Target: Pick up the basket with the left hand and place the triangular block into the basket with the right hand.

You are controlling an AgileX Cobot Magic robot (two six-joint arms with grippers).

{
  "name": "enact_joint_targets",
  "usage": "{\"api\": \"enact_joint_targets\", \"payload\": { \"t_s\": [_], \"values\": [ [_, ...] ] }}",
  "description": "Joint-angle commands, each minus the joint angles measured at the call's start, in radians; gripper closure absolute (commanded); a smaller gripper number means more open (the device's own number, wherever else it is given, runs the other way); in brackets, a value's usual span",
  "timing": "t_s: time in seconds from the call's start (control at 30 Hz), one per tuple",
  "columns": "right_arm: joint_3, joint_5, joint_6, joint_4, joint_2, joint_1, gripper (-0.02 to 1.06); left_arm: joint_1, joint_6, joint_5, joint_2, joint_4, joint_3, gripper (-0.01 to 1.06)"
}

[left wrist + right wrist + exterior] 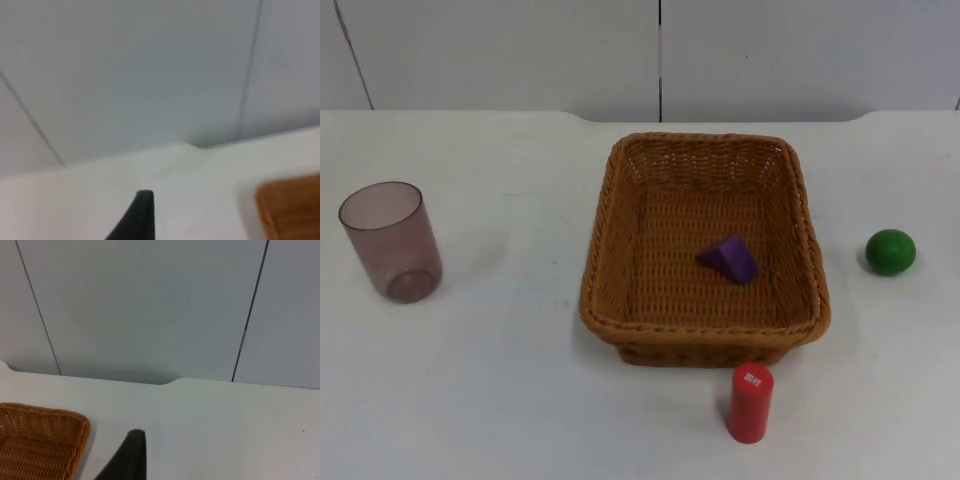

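Although the purple triangular block (pixel 728 258) already lies inside the basket (pixel 610 190), mid-table, the woven basket looks light and stiff; grasp its rim. Left gripper (pixel 142 212) and right gripper (pixel 131 452) wait near the wall; whether their fingers are apart cannot be told.

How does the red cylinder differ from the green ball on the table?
The red cylinder stands upright, taller than wide, just in front of the basket; the green ball is round and lies to the basket's right, apart from it. The cylinder carries a small white label on its top face; the ball looks plain. Both rest on the white table, outside the basket.
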Motion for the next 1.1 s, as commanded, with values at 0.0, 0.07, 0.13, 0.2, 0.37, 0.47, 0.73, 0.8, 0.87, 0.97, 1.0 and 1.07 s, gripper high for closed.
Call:
{"api": "enact_joint_targets", "payload": {
  "t_s": [0.0,0.07,0.13,0.2,0.37,0.47,0.73,0.8,0.87,0.97,1.0,1.07],
  "values": [
    [0.000,-0.005,-0.008,0.003,-0.005,-0.003,0.00,-0.004,-0.010,0.002,-0.033,0.056,-0.005,0.00],
    [0.000,-0.007,-0.008,0.003,-0.005,-0.003,0.00,-0.004,-0.010,0.002,-0.063,0.099,-0.005,0.00],
    [0.000,-0.008,-0.008,0.003,-0.005,-0.003,0.00,-0.004,-0.010,0.002,-0.073,0.104,-0.005,0.00],
    [0.000,-0.019,-0.008,0.003,-0.005,-0.003,0.00,-0.004,-0.010,0.002,-0.075,0.103,-0.005,0.00],
    [0.000,-0.048,-0.008,0.003,-0.005,-0.003,0.00,-0.004,-0.057,0.000,-0.063,0.103,-0.005,0.00],
    [0.000,-0.070,-0.008,0.003,-0.005,-0.003,0.00,-0.004,-0.080,-0.017,-0.063,0.123,-0.005,0.00],
    [0.000,-0.102,-0.006,0.005,-0.018,-0.003,0.00,-0.004,-0.084,-0.061,-0.065,0.239,-0.005,0.00],
    [0.000,-0.102,-0.006,0.022,-0.025,-0.003,0.00,-0.004,-0.117,-0.046,-0.067,0.236,-0.005,0.00],
    [0.000,-0.125,-0.006,0.045,-0.041,-0.003,0.00,-0.004,-0.094,-0.022,-0.067,0.206,-0.005,0.00],
    [0.000,-0.080,-0.011,0.035,-0.073,-0.003,0.00,-0.003,-0.089,-0.071,-0.074,0.086,0.009,0.00],
    [0.000,-0.080,-0.011,0.035,-0.073,-0.003,0.00,-0.003,-0.089,-0.071,-0.074,0.086,0.009,0.00],
    [0.002,-0.053,-0.011,0.021,-0.093,-0.003,0.00,0.044,-0.092,-0.165,-0.102,-0.050,0.076,0.00]
  ]
}}
